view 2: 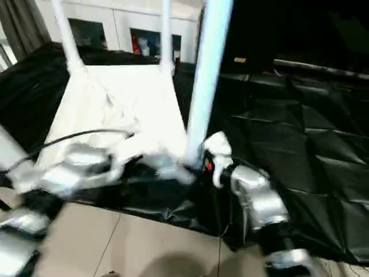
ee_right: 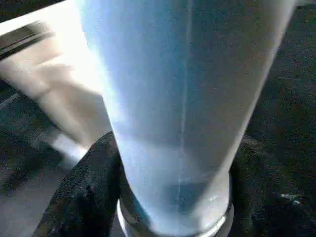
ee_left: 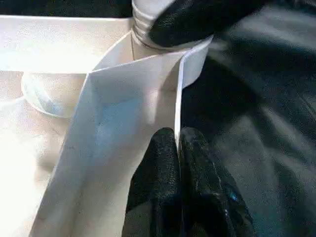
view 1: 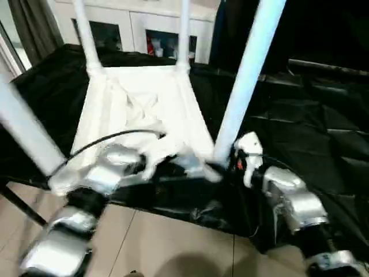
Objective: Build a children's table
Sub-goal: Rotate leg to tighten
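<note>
While the table top (view 1: 144,115) lies upside down on the black quilted cover (view 1: 305,133), three legs stand up from it: two at the corners nearest the white cabinet (view 1: 150,29), and one at the near right corner (view 1: 248,75); a fourth leg (view 1: 26,135) slants by the near left corner, seating unclear. Left gripper (ee_left: 177,148) has its fingers (ee_left: 158,168) pressed together, pinching the thin side wall of the top just beside the near right socket (ee_left: 195,54). Right gripper (ee_right: 173,197) wraps the base of the near right leg, one finger (ee_right: 84,192) on each side, clamped on it just above the threads. Judgement: hollow plastic, so light and fairly stiff, but smooth and likely slippery under a twist; long legs give leverage and may tip or cross-thread. Best hold looks like low on the leg near the threads, with the top steadied by its rim wall beside the same socket
</note>
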